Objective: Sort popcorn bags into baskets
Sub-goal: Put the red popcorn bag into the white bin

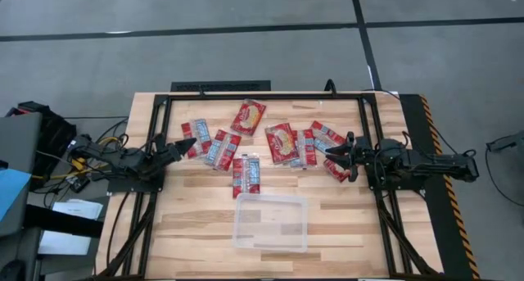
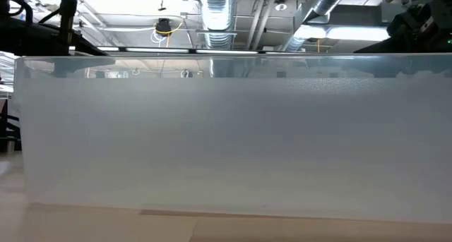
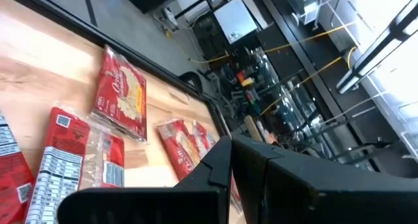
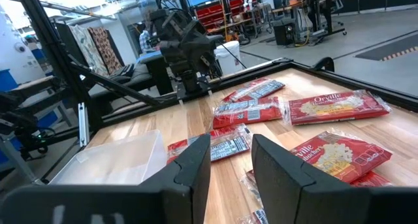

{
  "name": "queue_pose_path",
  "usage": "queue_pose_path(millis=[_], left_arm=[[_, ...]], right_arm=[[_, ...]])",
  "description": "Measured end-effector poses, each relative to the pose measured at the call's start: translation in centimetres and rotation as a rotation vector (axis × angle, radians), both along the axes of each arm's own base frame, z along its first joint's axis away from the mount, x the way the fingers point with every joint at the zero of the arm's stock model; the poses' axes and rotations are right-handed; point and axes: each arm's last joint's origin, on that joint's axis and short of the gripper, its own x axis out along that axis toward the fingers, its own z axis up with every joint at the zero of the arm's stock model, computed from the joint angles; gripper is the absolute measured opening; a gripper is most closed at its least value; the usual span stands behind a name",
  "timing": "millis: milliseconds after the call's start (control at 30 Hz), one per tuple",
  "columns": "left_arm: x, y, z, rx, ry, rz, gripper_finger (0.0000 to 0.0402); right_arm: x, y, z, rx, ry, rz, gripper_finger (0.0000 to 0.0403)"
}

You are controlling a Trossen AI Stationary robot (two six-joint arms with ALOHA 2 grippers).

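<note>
Several red popcorn bags lie flat across the far half of the table, among them one [image 1: 248, 115] near the far edge, one [image 1: 282, 142] in the middle and one [image 1: 246, 174] just beyond the bin. The clear plastic bin [image 1: 270, 222] stands near the near edge, and its wall [image 2: 226, 136] fills the low view. My left gripper [image 1: 188, 142] is shut, with its tip beside the leftmost bag [image 1: 196, 138]. Whether it touches that bag cannot be told. My right gripper [image 4: 230, 160] is open, above the bags at the right [image 4: 339, 155].
A black frame [image 1: 262, 95] runs along the table's far edge and down both sides. The other arm [image 4: 186, 48] shows across the table in the right wrist view. Bare wood lies to the left and right of the bin. Cables and boxes sit left of the table.
</note>
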Motion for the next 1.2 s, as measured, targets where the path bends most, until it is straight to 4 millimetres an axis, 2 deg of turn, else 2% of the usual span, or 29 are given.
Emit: queue_pose_path(millis=[400,1200], left_arm=[[0.03,-0.01,-0.28,0.032,0.049,0.0,0.0],[-0.01,0.05,-0.6,-0.022,0.032,0.028,0.0]], right_arm=[[-0.01,-0.08,0.03,0.009,-0.005,-0.029,0.0136],[-0.02,-0.14,0.1,0.112,-0.029,-0.05,0.0121]])
